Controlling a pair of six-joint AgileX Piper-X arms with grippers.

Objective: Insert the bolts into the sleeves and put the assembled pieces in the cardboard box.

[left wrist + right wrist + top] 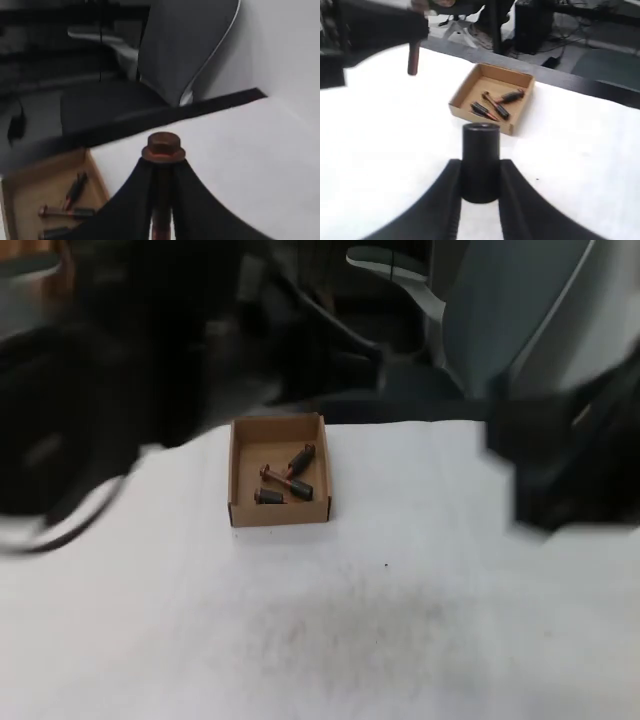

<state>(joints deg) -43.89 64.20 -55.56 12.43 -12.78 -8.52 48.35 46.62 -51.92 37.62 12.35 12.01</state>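
Observation:
My left gripper (162, 170) is shut on a copper bolt (163, 148), hex head up, held above the white bench. My right gripper (480, 169) is shut on an upright black sleeve (480, 155), also above the bench. Across the bench in the right wrist view, the left arm's bolt (412, 59) hangs shank down. The cardboard box (278, 512) stands at the back middle of the bench and holds three assembled pieces (288, 480). The box (30, 195) and its pieces (65, 212) show in the left wrist view, and the box (481, 117) with its pieces (495, 105) lies beyond the sleeve.
A dark blurred arm (90, 430) stands left of the box and another (560, 460) to its right. A grey office chair (510, 320) sits behind the bench's back edge. White cloth (350, 620) covers the bench in front of the box.

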